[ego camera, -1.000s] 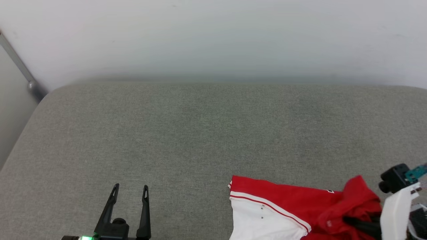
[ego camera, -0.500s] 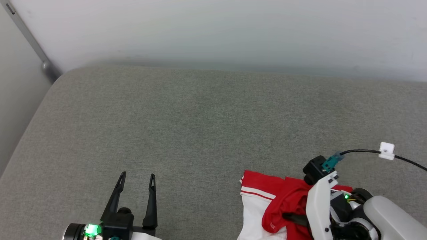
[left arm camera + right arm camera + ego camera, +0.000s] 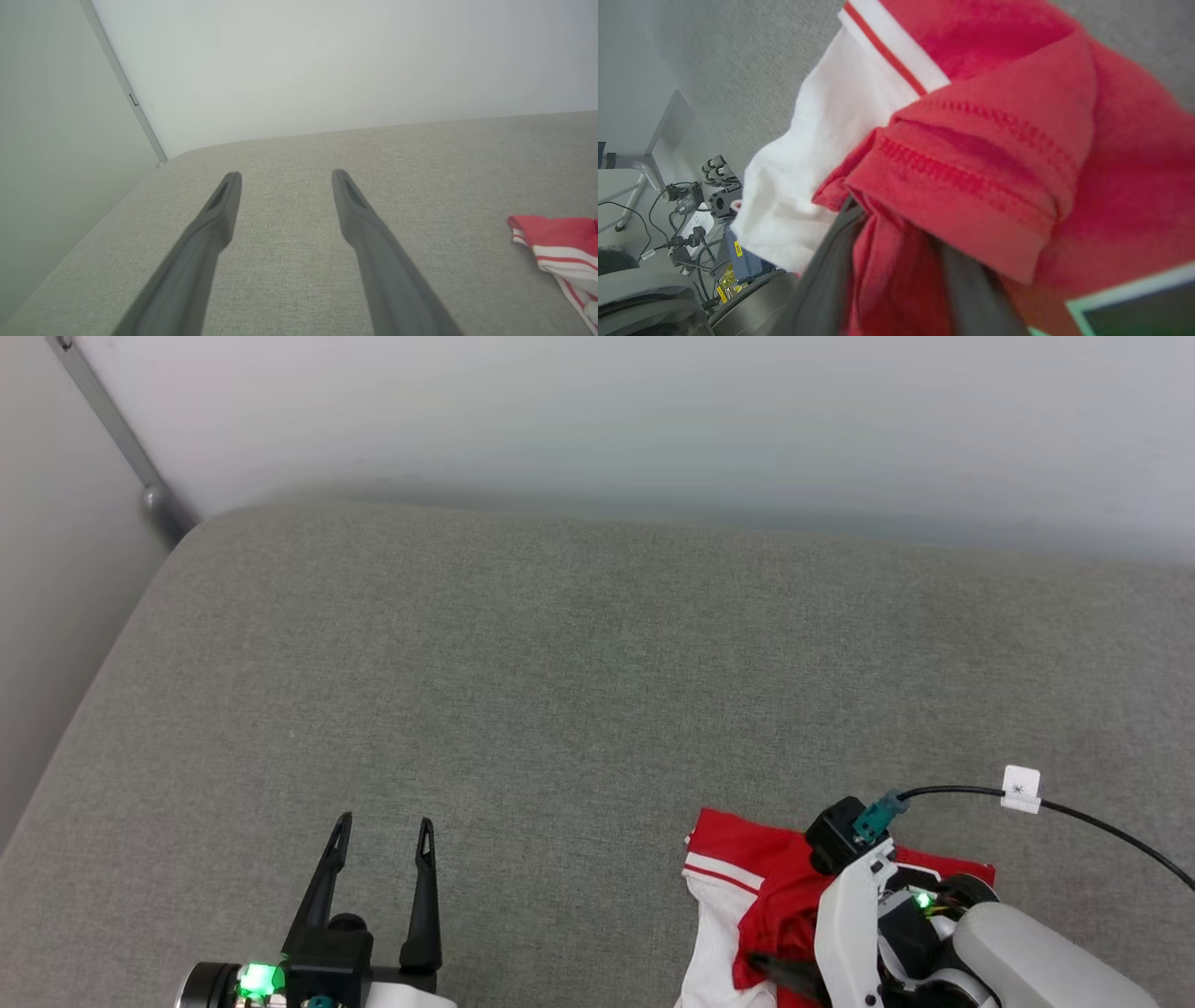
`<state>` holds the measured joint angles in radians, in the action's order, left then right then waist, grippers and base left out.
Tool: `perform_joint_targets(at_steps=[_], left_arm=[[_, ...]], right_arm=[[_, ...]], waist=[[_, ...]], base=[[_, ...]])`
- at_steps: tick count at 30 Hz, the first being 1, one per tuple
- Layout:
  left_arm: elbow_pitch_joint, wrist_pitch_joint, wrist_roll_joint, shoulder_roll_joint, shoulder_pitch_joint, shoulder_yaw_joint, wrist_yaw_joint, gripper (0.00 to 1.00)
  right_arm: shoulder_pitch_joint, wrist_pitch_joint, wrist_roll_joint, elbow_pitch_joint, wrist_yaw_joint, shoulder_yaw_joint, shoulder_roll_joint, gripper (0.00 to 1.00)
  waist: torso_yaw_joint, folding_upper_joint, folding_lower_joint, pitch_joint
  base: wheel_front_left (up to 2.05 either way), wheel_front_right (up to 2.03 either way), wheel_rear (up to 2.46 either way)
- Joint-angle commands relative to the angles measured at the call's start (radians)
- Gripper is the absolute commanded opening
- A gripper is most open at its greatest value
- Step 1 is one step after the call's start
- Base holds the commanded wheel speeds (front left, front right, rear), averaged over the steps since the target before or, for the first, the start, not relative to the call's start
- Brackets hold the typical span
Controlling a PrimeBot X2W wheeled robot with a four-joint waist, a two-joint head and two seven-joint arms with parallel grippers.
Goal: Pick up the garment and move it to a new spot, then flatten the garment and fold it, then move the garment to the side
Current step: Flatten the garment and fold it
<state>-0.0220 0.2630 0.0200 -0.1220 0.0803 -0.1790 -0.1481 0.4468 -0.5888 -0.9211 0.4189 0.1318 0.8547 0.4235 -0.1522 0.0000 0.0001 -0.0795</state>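
Red jersey shirt with white short sleeves and red-white striped trim [image 3: 747, 873] sits bunched near front edge of grey woven cushion [image 3: 560, 663]. Cloth is draped over and between long dark fingers of right gripper [image 3: 901, 256]. Fingertips are buried under red hem fold, so cannot tell whether jaws pinch cloth or stand loose. White sleeve spills to one side of those jaws. Left gripper [image 3: 385, 821] hovers well apart, jaws spread wide, nothing between, bare cushion ahead. It is likely kept ready for folding. Step in hand looks like folding the shirt.
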Motion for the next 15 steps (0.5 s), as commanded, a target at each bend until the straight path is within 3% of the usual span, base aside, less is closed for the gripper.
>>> perform_joint_targets(at_steps=[1, 5, 9, 15], left_arm=[[-0.002, 0.002, -0.006, -0.002, 0.020, 0.009, 0.002, 1.00], [0.005, 0.002, -0.004, -0.004, 0.045, 0.022, -0.004, 1.00], [0.018, 0.002, 0.002, 0.002, 0.071, 0.041, -0.011, 1.00], [0.033, 0.002, -0.001, 0.003, 0.083, 0.052, -0.009, 1.00]], right_arm=[[-0.001, 0.051, 0.018, -0.019, -0.002, 0.023, 0.038, 1.00], [-0.013, 0.168, 0.038, -0.114, -0.002, 0.033, 0.101, 1.00], [-0.045, 0.280, 0.051, -0.188, -0.002, -0.028, 0.174, 1.00], [-0.084, 0.464, 0.129, -0.215, -0.002, -0.204, 0.203, 1.00]], waist=[[0.009, 0.0000, -0.0001, 0.018], [0.032, 0.0000, -0.0001, 0.055], [0.055, 0.0000, -0.0001, 0.088], [0.084, 0.0000, -0.0001, 0.104]], base=[[0.00, 0.00, 0.00], [0.00, 0.00, 0.00], [0.00, 0.00, 0.00], [0.00, 0.00, 0.00]])
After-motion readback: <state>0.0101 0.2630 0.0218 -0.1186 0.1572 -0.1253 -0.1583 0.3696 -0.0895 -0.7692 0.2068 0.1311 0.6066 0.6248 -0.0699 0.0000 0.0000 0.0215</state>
